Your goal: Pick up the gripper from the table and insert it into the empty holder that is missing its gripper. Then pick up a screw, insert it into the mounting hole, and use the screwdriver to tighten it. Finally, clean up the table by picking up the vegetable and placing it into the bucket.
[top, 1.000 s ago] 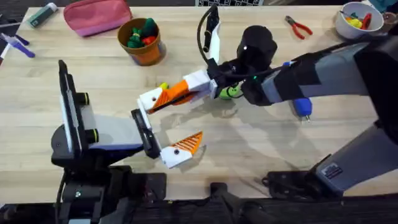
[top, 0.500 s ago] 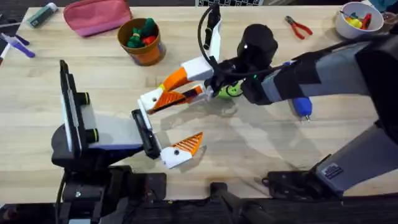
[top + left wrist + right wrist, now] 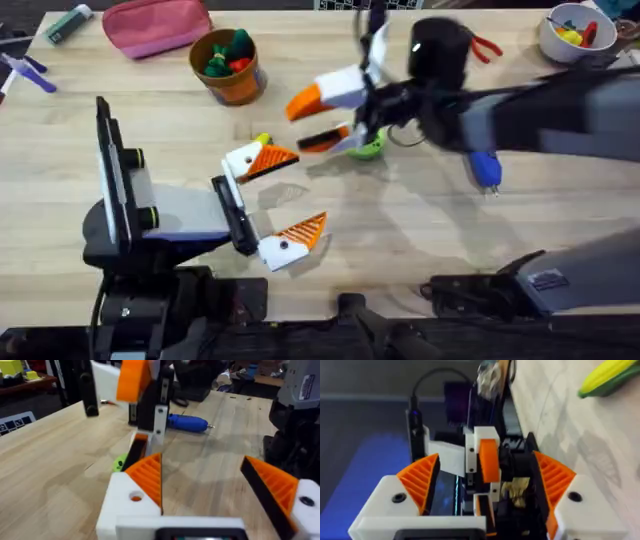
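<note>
Right tool point(image 3: 330, 118) motion-blurred above the counter point(image 3: 400, 250), vegetable point(image 3: 262, 140) mostly hidden behind the left tool point(image 3: 272, 205), screwdriver point(image 3: 484, 168) partly covered by the right arm, white bowl point(image 3: 575, 30) cut off at the frame edge

- A pink zipped pouch point(image 3: 157, 26) lies at the far left of the tabletop.
- A green and white marker point(image 3: 68, 24) lies just left of the pouch.
- A purple pen point(image 3: 25, 73) lies at the left edge.
- Red-handled pliers point(image 3: 487, 45) lie at the far right.
- A white bowl point(image 3: 578, 32) holding yellow and red toys sits in the far right corner.
</note>
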Tool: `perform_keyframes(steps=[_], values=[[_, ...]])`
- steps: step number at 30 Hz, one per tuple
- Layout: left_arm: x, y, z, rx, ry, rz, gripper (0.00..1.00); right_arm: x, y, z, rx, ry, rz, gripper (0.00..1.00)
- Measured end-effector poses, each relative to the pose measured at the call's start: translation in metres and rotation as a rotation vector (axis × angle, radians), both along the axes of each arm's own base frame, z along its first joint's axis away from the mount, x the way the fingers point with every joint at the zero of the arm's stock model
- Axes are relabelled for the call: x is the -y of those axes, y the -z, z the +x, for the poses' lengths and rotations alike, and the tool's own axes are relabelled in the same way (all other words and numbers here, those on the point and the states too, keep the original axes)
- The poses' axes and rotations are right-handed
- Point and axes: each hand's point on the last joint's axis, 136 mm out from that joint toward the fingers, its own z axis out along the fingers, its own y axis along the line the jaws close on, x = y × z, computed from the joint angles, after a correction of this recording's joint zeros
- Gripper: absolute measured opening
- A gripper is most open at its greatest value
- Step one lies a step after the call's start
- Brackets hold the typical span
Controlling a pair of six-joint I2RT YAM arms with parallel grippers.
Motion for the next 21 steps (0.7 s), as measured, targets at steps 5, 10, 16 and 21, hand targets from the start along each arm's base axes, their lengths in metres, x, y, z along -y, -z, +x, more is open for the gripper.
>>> perform_keyframes(steps=[5,10,16,21], values=[[0.0,0.0,0.0,0.0,0.0,0.0,0.985,0.032,-0.03,0.022,0.086,0.126,-0.055,0.993],[0.0,0.0,0.0,0.0,0.0,0.0,0.985,0.06,-0.052,0.037,0.14,0.224,-0.195,0.993],[0.0,0.0,0.0,0.0,0.0,0.0,0.985,0.085,-0.049,0.041,0.245,0.28,-0.559,0.993],[0.0,0.0,0.0,0.0,0.0,0.0,0.985,0.105,-0.047,0.046,0.384,0.298,-0.861,0.993]])
